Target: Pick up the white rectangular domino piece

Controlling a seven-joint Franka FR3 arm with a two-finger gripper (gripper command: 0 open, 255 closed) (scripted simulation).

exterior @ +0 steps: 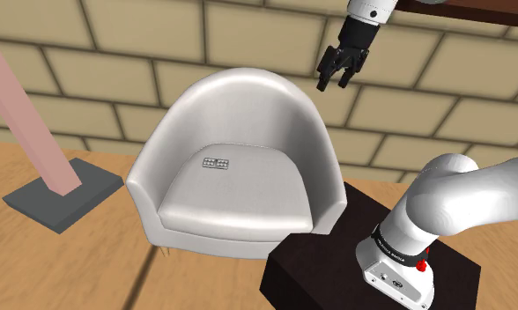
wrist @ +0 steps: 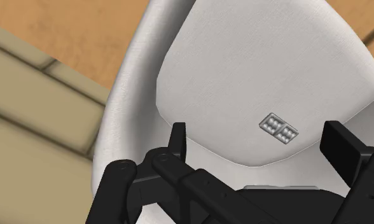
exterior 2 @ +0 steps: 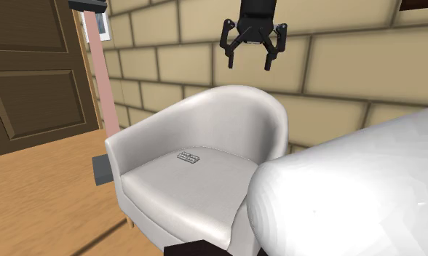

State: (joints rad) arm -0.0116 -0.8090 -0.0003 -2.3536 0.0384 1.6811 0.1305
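Note:
A small white rectangular domino lies flat on the seat of a white tub armchair, near the seat's back. My black gripper hangs open high above the chair's backrest, well clear of the domino. In the wrist view the domino shows between the two spread fingers, far below them.
A brick wall stands behind the chair. A pink post on a grey base is on the wooden floor at the shoulder view's left. A brown door is at the second exterior view's left. My dark stand sits beside the chair.

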